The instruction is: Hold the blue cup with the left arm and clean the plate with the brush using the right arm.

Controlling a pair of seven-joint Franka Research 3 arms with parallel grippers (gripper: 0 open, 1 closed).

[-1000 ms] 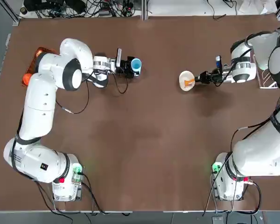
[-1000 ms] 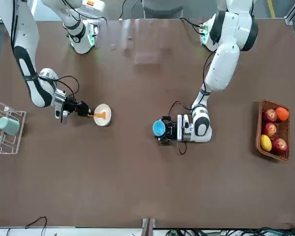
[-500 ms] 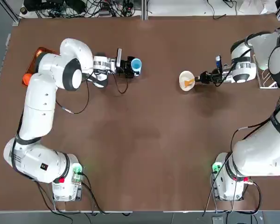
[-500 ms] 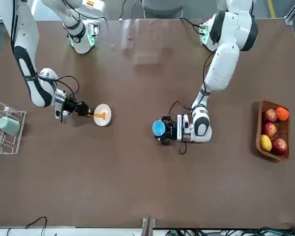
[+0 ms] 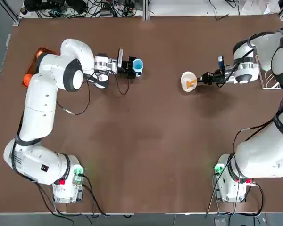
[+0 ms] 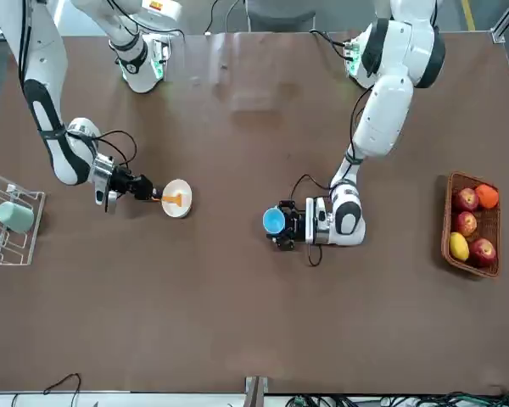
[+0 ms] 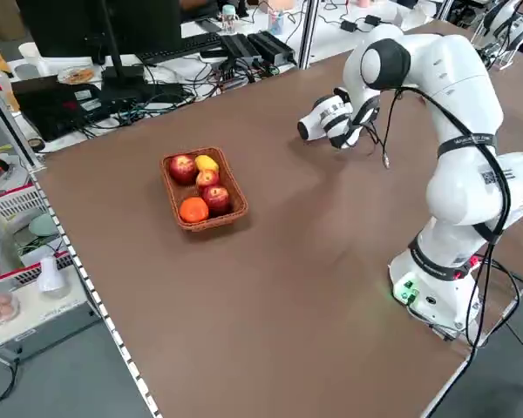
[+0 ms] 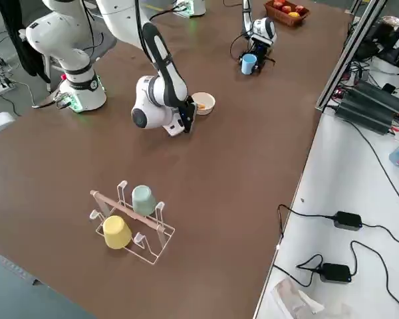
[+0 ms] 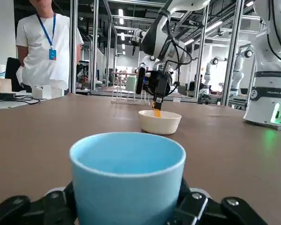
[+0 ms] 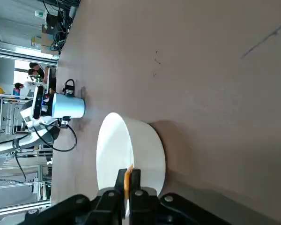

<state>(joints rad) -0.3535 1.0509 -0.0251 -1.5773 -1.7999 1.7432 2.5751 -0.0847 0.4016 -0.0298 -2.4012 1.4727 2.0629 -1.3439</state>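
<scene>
The blue cup stands upright at the far left-middle of the table. My left gripper lies low along the table and is shut on the blue cup, a finger against each side of its base. The white plate sits to the right of it. My right gripper reaches in from the plate's right, shut on the orange brush. The brush tip rests inside the plate. In the left wrist view the plate and brush show beyond the cup.
A wicker basket of fruit stands at the table's left edge, behind my left arm. A wire rack with a teal cup and a yellow cup lies at the right edge. A person stands beyond the table. Cables run along the far edge.
</scene>
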